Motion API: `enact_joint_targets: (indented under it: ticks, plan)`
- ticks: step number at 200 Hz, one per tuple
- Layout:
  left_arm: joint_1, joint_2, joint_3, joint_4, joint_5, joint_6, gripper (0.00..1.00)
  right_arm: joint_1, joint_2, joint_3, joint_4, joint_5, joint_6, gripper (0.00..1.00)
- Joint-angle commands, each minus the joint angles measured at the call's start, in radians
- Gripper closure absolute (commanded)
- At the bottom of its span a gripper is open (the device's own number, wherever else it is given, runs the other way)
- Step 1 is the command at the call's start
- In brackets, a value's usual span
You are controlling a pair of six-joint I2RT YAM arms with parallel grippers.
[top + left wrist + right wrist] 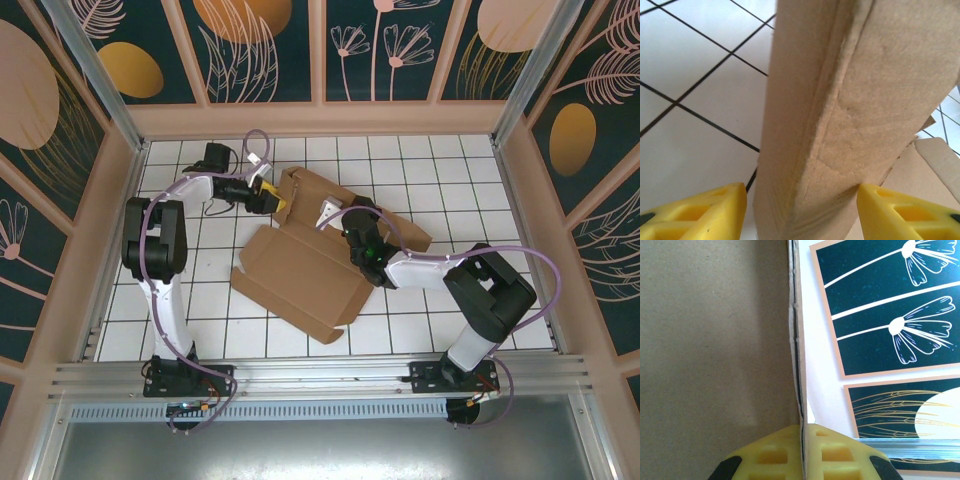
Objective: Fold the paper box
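The paper box lies mostly flat in brown cardboard on the white tiles, its long panel reaching toward the near edge. My left gripper is at the box's far left corner. In the left wrist view a folded flap stands upright between the yellow fingers of that gripper; the right finger touches it, the left one stands off with a gap. My right gripper is over the box's middle, pointing nearly sideways. Up close it is shut on the thin edge of a raised cardboard panel.
Dark floral wall panels enclose the tiled floor on three sides. An aluminium rail runs along the near edge by the arm bases. Bare tiles lie right of and behind the box.
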Motion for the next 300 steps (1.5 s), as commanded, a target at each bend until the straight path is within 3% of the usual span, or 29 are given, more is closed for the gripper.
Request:
enact_joint_targets:
  ticks: [1,52,96,137,185,217,268,300]
  plan:
    - [-0.006,0.012,0.024,-0.066,0.045,0.064,0.39,0.005,-0.008,0.037,0.014,-0.016,0.046,1.00]
    - [-0.002,0.063,0.125,-0.269,0.156,0.207,0.38,-0.012,-0.041,0.042,-0.114,-0.066,0.137,1.00]
    - [-0.002,0.308,0.490,-0.953,0.174,0.689,0.38,-0.020,-0.050,0.046,-0.196,-0.094,0.184,1.00]
    - [-0.002,0.270,0.422,-0.951,0.169,0.754,0.37,-0.042,-0.037,0.076,-0.265,-0.121,0.229,1.00]
    - [-0.002,0.289,0.436,-0.948,0.164,0.731,0.37,-0.050,-0.026,0.107,-0.288,-0.132,0.239,1.00]
    - [0.001,0.298,0.445,-0.933,0.132,0.701,0.37,-0.080,-0.070,0.153,-0.471,-0.251,0.337,1.00]
    - [0.009,0.155,0.247,-0.483,0.041,0.317,0.34,-0.119,-0.128,0.166,-0.583,-0.330,0.389,1.00]
    - [0.009,0.106,0.194,-0.382,0.013,0.271,0.30,-0.127,-0.150,0.188,-0.651,-0.383,0.409,1.00]
